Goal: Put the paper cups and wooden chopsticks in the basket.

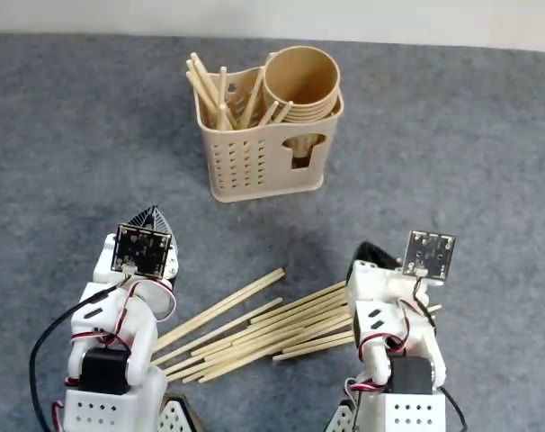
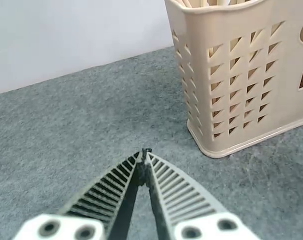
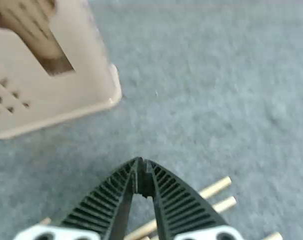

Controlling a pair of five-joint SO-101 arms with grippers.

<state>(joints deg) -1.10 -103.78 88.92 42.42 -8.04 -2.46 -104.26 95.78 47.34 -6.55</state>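
Basket (image 1: 254,166) of beige plastic stands upright on the grey table (image 1: 75,135), at the far side from both arms. In its right compartment sits a stack of paper cups (image 1: 301,85). Its left compartment holds several wooden chopsticks (image 1: 220,94) standing on end.

A loose bundle of chopsticks (image 1: 254,328) lies flat on the table between the two arms, well apart from the basket. Their long axis runs across from one arm to the other, slanted so that the ends on the right side lie further from the arm bases.

The right claw (image 3: 141,170) is shut and holds nothing. It hangs just above the right ends of the bundle, so I judge this arm to be the nearer one for the next pick. It would need to open and come down across the sticks.

The left claw (image 2: 144,155) is also shut and empty. It points toward the basket, with the bundle behind it and to its right.
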